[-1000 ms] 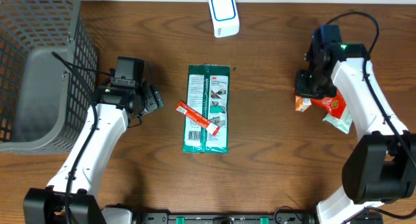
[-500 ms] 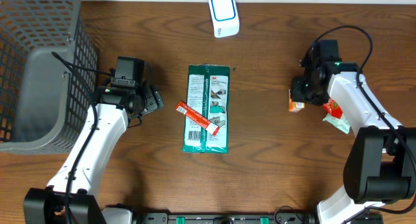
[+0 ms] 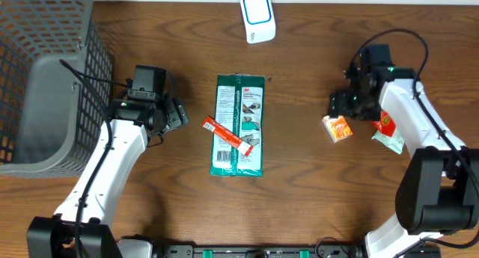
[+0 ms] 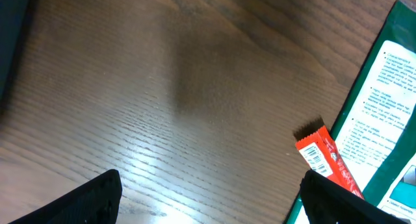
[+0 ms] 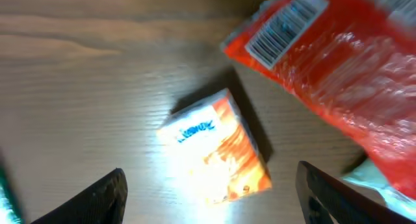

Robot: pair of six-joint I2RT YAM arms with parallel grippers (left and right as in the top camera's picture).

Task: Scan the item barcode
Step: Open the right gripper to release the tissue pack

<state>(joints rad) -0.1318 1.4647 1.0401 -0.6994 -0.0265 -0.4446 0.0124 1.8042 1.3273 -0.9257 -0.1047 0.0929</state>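
Right gripper, frame right, fingers spread wide above the loose orange box; left gripper likewise spread, beside the bar

Overhead looks straight down on the whole table. Both wrist cameras look down from close: left shares the bar with it, right the box.

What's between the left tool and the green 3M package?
A red stick packet, one end resting on the green 3M package, shown in the overhead view.
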